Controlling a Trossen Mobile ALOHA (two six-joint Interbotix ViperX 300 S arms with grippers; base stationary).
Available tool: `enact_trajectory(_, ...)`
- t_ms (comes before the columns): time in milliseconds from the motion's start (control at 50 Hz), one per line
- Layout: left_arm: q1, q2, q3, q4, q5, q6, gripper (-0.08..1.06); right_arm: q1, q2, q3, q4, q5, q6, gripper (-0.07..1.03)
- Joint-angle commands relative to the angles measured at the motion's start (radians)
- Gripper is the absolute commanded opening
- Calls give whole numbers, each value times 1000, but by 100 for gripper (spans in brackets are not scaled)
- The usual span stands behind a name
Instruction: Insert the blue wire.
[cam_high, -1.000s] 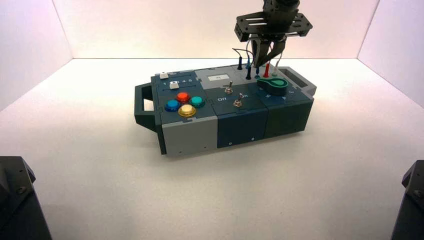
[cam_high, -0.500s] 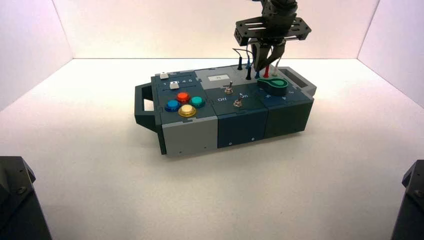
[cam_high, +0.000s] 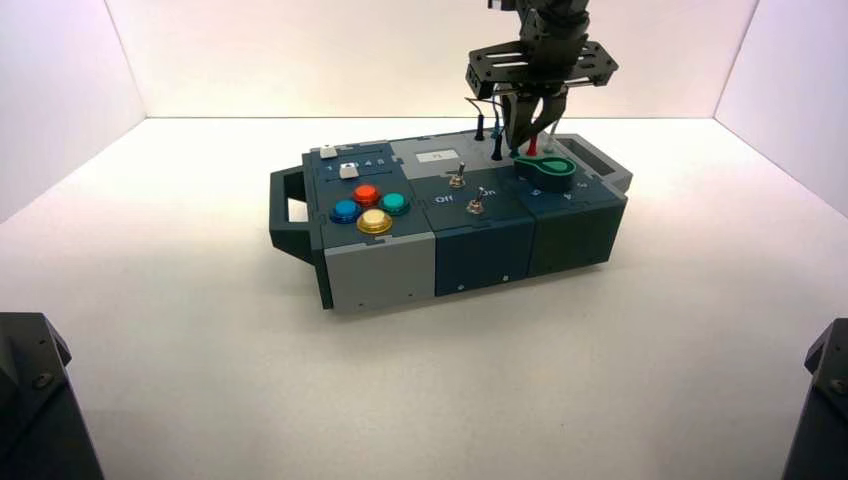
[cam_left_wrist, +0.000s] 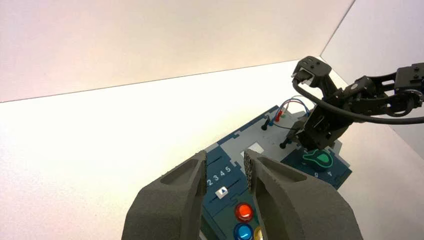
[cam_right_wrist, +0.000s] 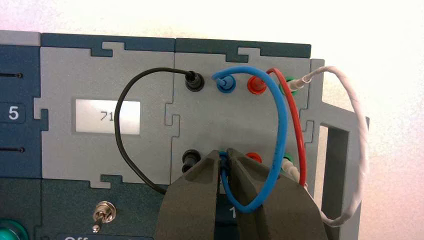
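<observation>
The blue wire (cam_right_wrist: 281, 125) arches over the grey socket panel (cam_right_wrist: 150, 75) at the back right of the box (cam_high: 480, 250). Its far plug (cam_right_wrist: 226, 84) sits in the far row of sockets. My right gripper (cam_right_wrist: 224, 156) points down at the near row, between a black plug (cam_right_wrist: 190, 159) and a red plug (cam_right_wrist: 254, 157). It is shut on the wire's near plug, and its fingers hide the plug's tip. This gripper also shows in the high view (cam_high: 524, 138) and the left wrist view (cam_left_wrist: 304, 136). My left gripper (cam_left_wrist: 225, 167) is open and empty, held back above the box's slider end.
A black wire (cam_right_wrist: 120, 135), a red wire (cam_right_wrist: 295, 115) and a white wire (cam_right_wrist: 357, 130) loop over the same panel. A small display (cam_right_wrist: 107, 116) reads 71. A green knob (cam_high: 546, 167), two toggle switches (cam_high: 457, 178) and coloured buttons (cam_high: 366, 194) lie nearer the front.
My right gripper has come down a little towards the socket panel, still shut on the blue plug. The box has not moved.
</observation>
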Motion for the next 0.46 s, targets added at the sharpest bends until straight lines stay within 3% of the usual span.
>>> enact_trajectory(20,-2,2,-34,3,-9,2,42,2,17,12,3,12,0,-2)
enact_trajectory(460,-2,-5,-38,3,-5,2,42,2,9,8,2,15,0,-2)
